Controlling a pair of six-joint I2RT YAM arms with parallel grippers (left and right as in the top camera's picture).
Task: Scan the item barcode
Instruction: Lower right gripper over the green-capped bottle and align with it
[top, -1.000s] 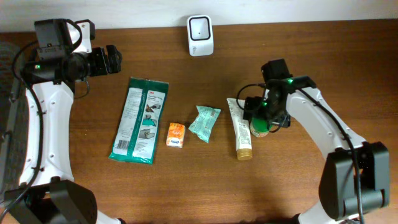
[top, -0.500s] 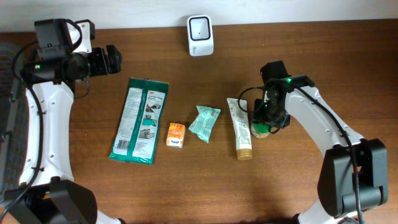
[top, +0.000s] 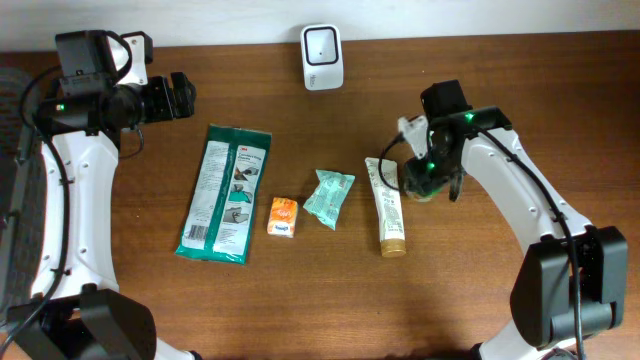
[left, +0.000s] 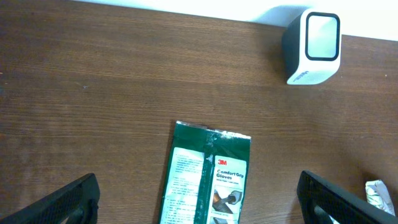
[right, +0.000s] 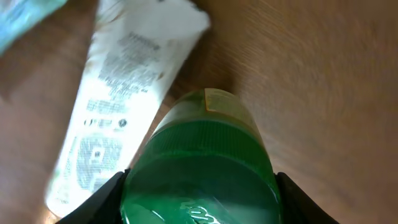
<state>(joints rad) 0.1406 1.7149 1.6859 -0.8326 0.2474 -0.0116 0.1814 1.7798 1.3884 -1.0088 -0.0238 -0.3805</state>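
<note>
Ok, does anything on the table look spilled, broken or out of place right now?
Nothing stands out. The green pack, orange box, teal sachet and white tube lie flat in a loose row, with no spill visible. The scanner stands at the far edge. The right gripper is closed on the green-capped bottle beside the tube.

A row of obstacles is lying across the middle of the tabletop: the green pack on the left, then the orange box, the teal sachet and the white tube, with only narrow gaps running between them. The tube is sitting just left of the green bottle that the right hand is clamping, crowding that side. The scanner is standing alone at the far edge, with bare wood opening around it and along the near strip.
</note>
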